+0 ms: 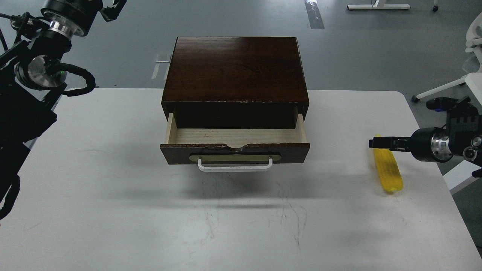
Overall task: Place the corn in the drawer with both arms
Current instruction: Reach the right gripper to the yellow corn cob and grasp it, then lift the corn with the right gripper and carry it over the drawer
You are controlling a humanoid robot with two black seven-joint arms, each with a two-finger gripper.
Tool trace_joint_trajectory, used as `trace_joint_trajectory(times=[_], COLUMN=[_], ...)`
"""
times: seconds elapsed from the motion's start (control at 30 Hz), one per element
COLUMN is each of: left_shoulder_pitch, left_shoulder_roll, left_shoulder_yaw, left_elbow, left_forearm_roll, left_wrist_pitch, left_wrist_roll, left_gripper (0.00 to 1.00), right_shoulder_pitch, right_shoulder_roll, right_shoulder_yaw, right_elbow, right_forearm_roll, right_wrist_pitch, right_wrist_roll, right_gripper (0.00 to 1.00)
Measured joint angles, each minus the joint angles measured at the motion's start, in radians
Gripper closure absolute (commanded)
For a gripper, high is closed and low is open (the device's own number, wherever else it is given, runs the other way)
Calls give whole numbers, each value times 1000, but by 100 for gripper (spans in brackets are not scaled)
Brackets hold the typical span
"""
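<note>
The yellow corn (388, 172) lies on the white table (113, 169) at the right, its pointed end away from me. The drawer (235, 136) of the dark brown box (235, 69) stands pulled out; its pale wooden inside is empty and its white handle (235, 168) faces me. My right gripper (376, 143) comes in from the right edge, points left and hangs over the corn's far tip. It is seen side-on, so its fingers cannot be told apart. My left arm rises at the far left; its gripper (113, 8) is cut by the top edge.
The box stands at the table's back middle. White chair parts (470, 49) and a chair leg with a caster (437, 90) are beyond the table's right edge. Grey floor with a tape strip (314, 15) lies behind.
</note>
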Motion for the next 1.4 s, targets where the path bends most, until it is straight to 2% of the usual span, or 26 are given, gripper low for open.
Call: trace_joint_trajectory(times=[0.13, 0.23, 0.27, 0.3, 0.37, 0.43, 0.5, 0.57, 0.8, 0.97, 1.07, 1.23, 1.4], left_shoulder_pitch=[1, 5, 5, 6, 6, 6, 6, 6, 6, 3, 2, 1, 1], left_shoulder_roll=[-3, -4, -4, -3, -3, -2, 0, 2, 8, 10, 12, 26, 34], left_shoulder_yaw=[0, 0, -1, -1, -2, -2, -2, -2, -1, 0, 0, 1, 2], left_elbow=[0, 0, 0, 0, 0, 0, 0, 0, 0, -2, -8, -12, -14], left_forearm_roll=[0, 0, 0, 0, -1, -1, -1, -1, 0, 3, 4, 8, 12], left_wrist_pitch=[0, 0, 0, 0, 0, 0, 0, 0, 0, 0, 0, 0, 0], left_wrist_roll=[8, 9, 9, 9, 9, 9, 9, 7, 6, 7, 9, 10, 11], left_gripper=[2, 2, 2, 2, 2, 2, 2, 2, 2, 2, 2, 2, 2], right_shoulder_pitch=[-27, -52, -57, -60, -64, -67, -67, -64, 0, 239, 401, 576, 633], right_shoulder_roll=[40, 63, 66, 68, 77, 88, 92, 93, 71, -3, -10, 11, 110], right_shoulder_yaw=[-1, 0, 0, 1, 3, 3, 4, 6, 16, 25, 25, 24, 24], right_elbow=[-61, -93, -97, -99, -101, -100, -96, -86, -58, 84, 159, 272, 371], right_forearm_roll=[-6, -6, -4, -3, -1, -1, 2, 4, 5, -3, -8, -76, -319], right_wrist_pitch=[-10, -15, -15, -16, -18, -20, -21, -21, -23, -54, -57, -56, -60], right_wrist_roll=[-9, -6, -4, -2, 0, 2, 6, 21, 78, 115, 123, 133, 137], right_gripper=[11, 22, 33, 49, 63, 72, 92, 100, 100, 100, 100, 100, 100])
